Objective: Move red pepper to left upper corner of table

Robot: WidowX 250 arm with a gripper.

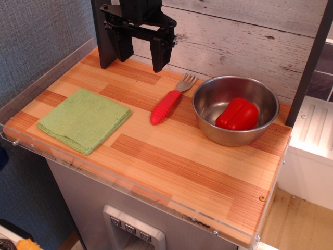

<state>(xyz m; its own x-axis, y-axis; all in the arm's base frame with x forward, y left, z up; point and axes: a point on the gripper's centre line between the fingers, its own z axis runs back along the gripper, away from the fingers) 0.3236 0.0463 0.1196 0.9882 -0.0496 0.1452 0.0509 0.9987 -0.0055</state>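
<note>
Surface (171,161) front bare; red pepper (238,114) in bowl (208,99) lies right and below hand (140,49), released, upper centre of frame.

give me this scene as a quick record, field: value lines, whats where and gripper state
surface: wooden table with clear rim
red pepper: lying inside the steel bowl, at the right rear
fork: red handle, flat on the table left of the bowl, tines toward the wall
green cloth: folded, on the left side
gripper: open, empty, above the rear left of the table
task status: pepper not yet grasped
</note>
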